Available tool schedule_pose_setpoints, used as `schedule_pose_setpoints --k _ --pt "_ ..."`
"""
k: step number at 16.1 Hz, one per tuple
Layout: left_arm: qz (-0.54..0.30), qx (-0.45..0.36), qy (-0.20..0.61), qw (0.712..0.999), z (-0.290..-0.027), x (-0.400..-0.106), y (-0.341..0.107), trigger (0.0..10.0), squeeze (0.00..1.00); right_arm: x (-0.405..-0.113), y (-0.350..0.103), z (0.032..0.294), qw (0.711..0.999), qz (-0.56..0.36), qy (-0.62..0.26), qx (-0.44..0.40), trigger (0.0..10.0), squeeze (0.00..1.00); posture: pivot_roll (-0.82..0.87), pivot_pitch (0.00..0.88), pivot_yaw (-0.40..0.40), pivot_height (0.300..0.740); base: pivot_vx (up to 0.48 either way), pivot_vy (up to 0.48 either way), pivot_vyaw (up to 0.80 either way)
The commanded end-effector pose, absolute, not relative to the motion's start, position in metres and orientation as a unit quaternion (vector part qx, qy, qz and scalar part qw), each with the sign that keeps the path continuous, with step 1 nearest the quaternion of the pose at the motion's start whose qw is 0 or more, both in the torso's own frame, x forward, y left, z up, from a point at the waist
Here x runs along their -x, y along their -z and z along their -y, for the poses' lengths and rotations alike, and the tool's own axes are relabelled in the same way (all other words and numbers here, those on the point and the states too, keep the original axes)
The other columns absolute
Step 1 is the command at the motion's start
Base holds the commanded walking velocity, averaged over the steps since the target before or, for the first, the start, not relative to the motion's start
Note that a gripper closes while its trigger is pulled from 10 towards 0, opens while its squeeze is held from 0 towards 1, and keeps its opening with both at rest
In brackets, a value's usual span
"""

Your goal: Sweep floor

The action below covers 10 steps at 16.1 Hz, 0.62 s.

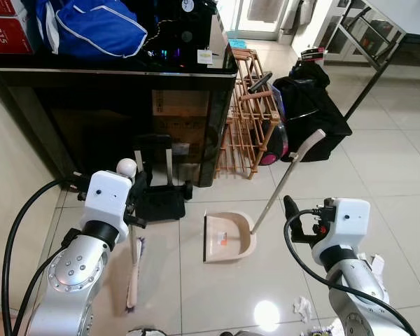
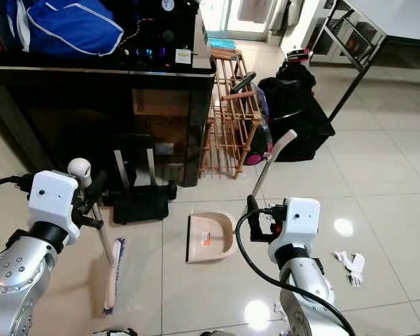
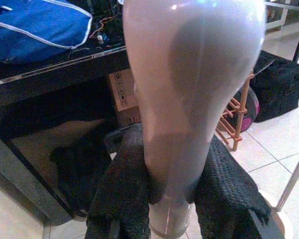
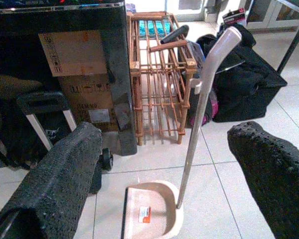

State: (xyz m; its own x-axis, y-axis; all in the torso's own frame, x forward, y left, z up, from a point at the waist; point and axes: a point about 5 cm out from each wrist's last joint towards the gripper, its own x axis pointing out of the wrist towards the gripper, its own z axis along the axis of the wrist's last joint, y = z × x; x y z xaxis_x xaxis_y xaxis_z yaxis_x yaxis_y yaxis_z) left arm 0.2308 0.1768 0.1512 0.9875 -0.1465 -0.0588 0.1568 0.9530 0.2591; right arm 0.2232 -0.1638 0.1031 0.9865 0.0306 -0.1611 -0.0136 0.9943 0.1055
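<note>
My left gripper (image 1: 136, 198) is shut on the pale broom handle (image 3: 184, 99), just below its rounded white top (image 1: 127, 167). The black fingers (image 3: 120, 194) press on both sides of the handle. The broom's brush head (image 1: 134, 278) rests on the tile floor below. A beige dustpan (image 1: 227, 238) sits on the floor in the middle, and its long handle (image 1: 288, 178) leans up to the right. My right gripper (image 1: 290, 207) is open and faces that handle (image 4: 202, 104) from a short distance, its fingers (image 4: 60, 179) spread wide apart.
A black cabinet (image 1: 112, 91) with a blue bag (image 1: 91, 28) on top stands ahead. A small black hand trolley (image 1: 157, 196) sits at its foot. To the right are a wooden rack (image 1: 248, 112) and a black bag (image 1: 311, 105). Crumpled paper (image 2: 351, 264) lies on the tiles.
</note>
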Motion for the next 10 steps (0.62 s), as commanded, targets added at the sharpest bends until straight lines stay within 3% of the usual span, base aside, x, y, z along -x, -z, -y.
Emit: schedule_pose_setpoints --k 1,7,10 --pt "0.003 -0.135 0.084 0.987 -0.1753 -0.2333 -0.1582 10.0 0.00 -0.2230 -0.1020 0.1671 0.996 -0.080 -0.002 -0.047 10.0 0.00 0.09 0.068 -0.075 0.740 0.322 0.000 0.00" --pt "0.006 -0.133 0.083 0.988 -0.1744 -0.2358 -0.1583 10.0 0.00 -0.2254 -0.1025 0.1659 0.995 -0.074 -0.003 -0.059 10.0 0.00 0.10 0.066 -0.076 0.740 0.322 0.000 0.00" --pt "0.005 -0.139 0.084 0.987 -0.1774 -0.2362 -0.1580 10.0 0.00 -0.2228 -0.1001 0.1638 0.995 -0.076 -0.002 -0.067 10.0 0.00 0.10 0.069 -0.071 0.740 0.322 0.000 -0.69"
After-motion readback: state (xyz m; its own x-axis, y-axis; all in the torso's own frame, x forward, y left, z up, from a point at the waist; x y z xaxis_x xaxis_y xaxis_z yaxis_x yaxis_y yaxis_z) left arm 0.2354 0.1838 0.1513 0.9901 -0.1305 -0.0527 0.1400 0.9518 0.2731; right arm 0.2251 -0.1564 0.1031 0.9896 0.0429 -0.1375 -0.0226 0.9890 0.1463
